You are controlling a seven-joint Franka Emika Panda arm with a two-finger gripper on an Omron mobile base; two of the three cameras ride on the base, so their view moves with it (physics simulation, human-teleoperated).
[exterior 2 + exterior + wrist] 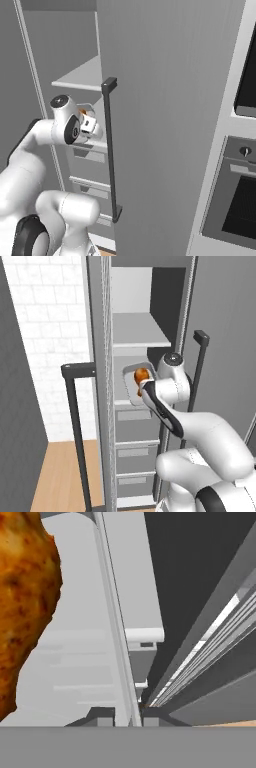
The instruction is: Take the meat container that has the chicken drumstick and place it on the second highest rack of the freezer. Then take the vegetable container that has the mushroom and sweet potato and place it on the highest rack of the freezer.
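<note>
The claw [128,714] is pinched tight on the thin side wall of the tray [131,387], its tips meeting on either side of the rim. The tray, with the drumstick [141,375] in it, sits at the second shelf of the open freezer [145,336], below the top shelf [137,330]; whether it rests fully on the board I can't tell. It looks a light, stiff, smooth-walled thing, so an edge grip like this could let it tip or slip, and the glossy drumstick may roll. No label, brand or writing shows anywhere.
</note>
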